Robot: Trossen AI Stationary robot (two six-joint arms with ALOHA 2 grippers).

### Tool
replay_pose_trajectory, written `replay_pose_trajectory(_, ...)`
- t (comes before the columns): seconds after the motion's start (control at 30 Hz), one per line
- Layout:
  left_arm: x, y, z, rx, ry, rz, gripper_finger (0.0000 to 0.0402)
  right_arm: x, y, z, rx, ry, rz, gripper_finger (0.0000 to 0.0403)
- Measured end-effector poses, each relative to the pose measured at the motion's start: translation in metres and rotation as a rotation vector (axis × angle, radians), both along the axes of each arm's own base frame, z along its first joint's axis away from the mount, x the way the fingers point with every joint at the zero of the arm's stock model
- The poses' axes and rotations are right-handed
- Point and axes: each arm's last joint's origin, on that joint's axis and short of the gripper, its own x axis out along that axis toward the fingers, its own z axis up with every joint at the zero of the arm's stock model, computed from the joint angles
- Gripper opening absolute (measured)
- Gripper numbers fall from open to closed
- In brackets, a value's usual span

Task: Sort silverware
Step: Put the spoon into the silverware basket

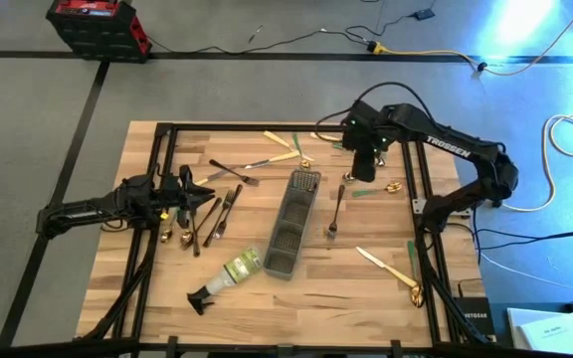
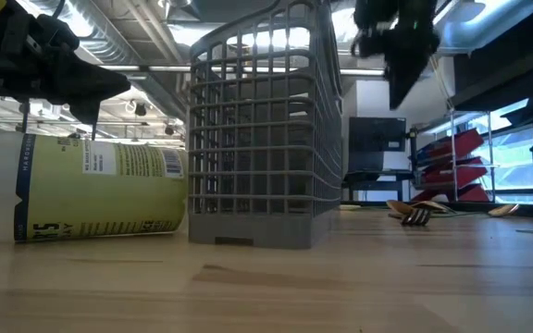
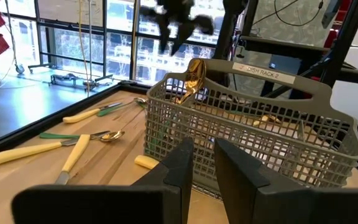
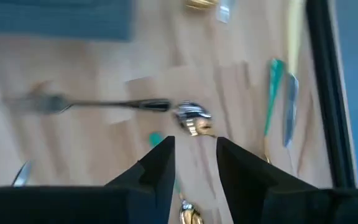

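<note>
Grey mesh is what you see at the middle of your wooden table (image 1: pixel 296 298): the caddy (image 1: pixel 291 224) lies there lengthwise, and one gold spoon (image 3: pixel 193 79) pokes up inside its end compartment, seen from your left wrist camera. The rest of the silverware is scattered flat on the boards. A cluster of dark forks (image 1: pixel 222 212) lies left of the caddy, just beside your left gripper (image 1: pixel 203 195). That gripper hangs above the table with its fingers (image 3: pixel 180 168) parted by a narrow gap and nothing between them, pointing toward the caddy. Cream-handled pieces (image 3: pixel 23 152) and a green-handled one (image 3: pixel 64 133) lie near the table's far-left corner in that same wrist camera.

Your right gripper (image 1: pixel 364 167) is raised over the far side of the table, right of the caddy. Its fingers (image 4: pixel 160 165) stand apart and empty, looking down on a dark fork (image 4: pixel 92 104) and a gold spoon bowl (image 4: pixel 194 121) lying end to end on the wood. A cream-handled knife (image 4: pixel 275 93) lies beside the black frame rail there. Another dark fork (image 1: pixel 336 212) lies just right of the caddy, and a cream-handled knife (image 1: pixel 381 265) sits nearer the right front corner.

A spray bottle (image 1: pixel 229 275) lies on its side just left of the caddy's near end.
</note>
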Motion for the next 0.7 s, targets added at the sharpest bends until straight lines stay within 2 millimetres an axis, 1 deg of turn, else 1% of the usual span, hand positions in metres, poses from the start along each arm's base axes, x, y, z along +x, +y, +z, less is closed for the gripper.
replay_pose_trajectory(0.17,0.0,0.0,0.0,0.0,0.0,0.0,0.0051,-0.015,-0.029,-0.034,-0.051,0.036,-0.305,0.0095)
replay_pose_trajectory(0.27,0.0,0.0,0.0,0.0,-0.001,0.0,0.0051,-0.024,-0.036,-0.051,-0.062,0.065,-0.353,0.0095)
replay_pose_trajectory(0.37,0.0,0.0,0.0,0.0,0.0,0.0,0.0051,-0.028,-0.034,-0.065,-0.061,0.109,-0.324,0.01)
replay_pose_trajectory(0.43,0.0,0.0,0.0,0.0,0.0,0.0,0.0051,-0.028,-0.034,-0.07,-0.083,0.115,-0.33,0.0116)
replay_pose_trajectory(0.53,0.0,0.0,0.0,0.0,0.0,0.0,0.0051,-0.029,-0.035,-0.076,-0.103,0.124,-0.351,0.0153)
replay_pose_trajectory(0.7,0.0,0.0,0.0,0.0,0.0,0.0,0.0051,-0.03,-0.04,-0.075,-0.208,0.16,-0.387,0.021)
